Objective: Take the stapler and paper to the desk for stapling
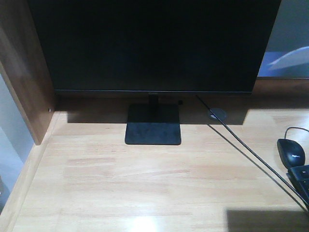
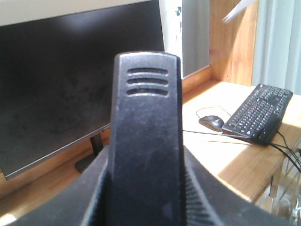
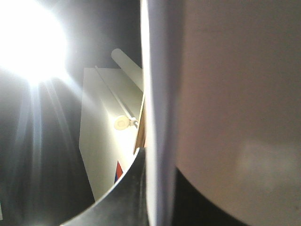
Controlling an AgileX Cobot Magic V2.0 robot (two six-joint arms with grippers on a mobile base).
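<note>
In the left wrist view the black stapler [image 2: 146,136] stands up between my left gripper's [image 2: 146,188] jaws, its ribbed end at the top; the gripper is shut on it, above the desk [image 2: 235,155]. In the right wrist view the white paper [image 3: 225,94] rises edge-on from my right gripper [image 3: 159,193], which is shut on it and faces up toward a bright ceiling light. The light wood desk [image 1: 145,179] fills the front view, where neither gripper nor the stapler shows, but part of the paper does at the upper right edge.
A large black monitor [image 1: 154,43] stands on its square base [image 1: 153,124] at the back. A round grommet [image 1: 217,114] with a cable [image 1: 251,154] lies to the right, along with a black mouse [image 1: 290,152] and keyboard [image 1: 301,179]. A wooden side panel [image 1: 24,72] bounds the left.
</note>
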